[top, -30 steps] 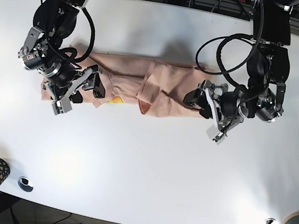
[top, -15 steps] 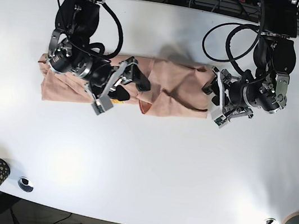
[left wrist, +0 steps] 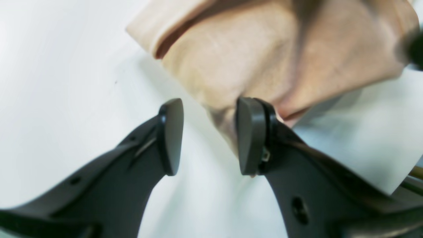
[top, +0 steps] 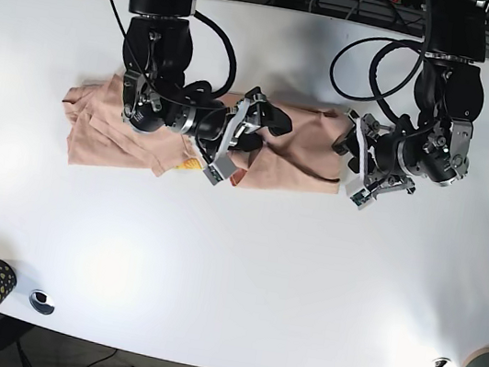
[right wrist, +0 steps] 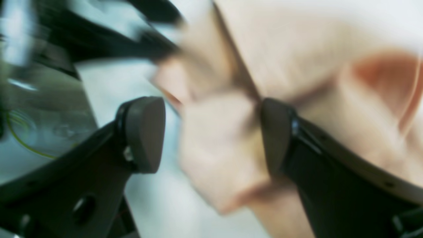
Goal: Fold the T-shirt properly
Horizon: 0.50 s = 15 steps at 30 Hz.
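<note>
Both parted, the right pincer (right wrist: 211, 135) straddles a T-shirt (top: 296, 150) fold; the left pincer (left wrist: 210, 135) holds nothing.

In the right wrist view we found the T-shirt (right wrist: 297, 66) smeared by motion blur, its folds unreadable, and the dark shapes at the upper left could not be identified. The right gripper (right wrist: 211, 135) hid the cloth behind its fingers. In the left wrist view the left gripper (left wrist: 206, 135) covered the shirt's lower corner. In the base view the table (top: 239, 276) ran off both sides.
</note>
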Tool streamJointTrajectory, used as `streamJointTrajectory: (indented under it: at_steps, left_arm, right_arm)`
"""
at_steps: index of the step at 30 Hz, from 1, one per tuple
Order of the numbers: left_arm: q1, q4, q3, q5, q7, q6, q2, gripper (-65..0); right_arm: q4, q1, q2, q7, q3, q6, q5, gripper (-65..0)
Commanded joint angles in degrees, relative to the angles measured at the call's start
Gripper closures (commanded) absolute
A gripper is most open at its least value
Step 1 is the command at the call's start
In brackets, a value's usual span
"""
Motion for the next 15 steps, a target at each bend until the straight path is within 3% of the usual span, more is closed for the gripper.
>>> streamJointTrajectory:
  at_steps: [1, 9, 15]
  left_arm:
    - [-0.95, 0.96, -0.05, -0.74, -0.95, -0.28, -0.19, -24.0]
    - [-1.04, 1.23, -0.05, -0.91, -0.78, -0.28, -0.19, -24.0]
    - [-1.92, 5.01, -0.14, -1.18, -0.87, -0.28, 0.08, -24.0]
  right_arm:
    - [-1.84, 1.6, 3.14, 4.66, 0.17, 0.36, 1.53, -43.1]
    - [0.45, 2.13, 10.79, 5.36, 2.54, 0.36, 2.94, -43.0]
    - [6.07, 1.34, 15.18, 1.14, 10.8, 0.36, 12.7, -43.0]
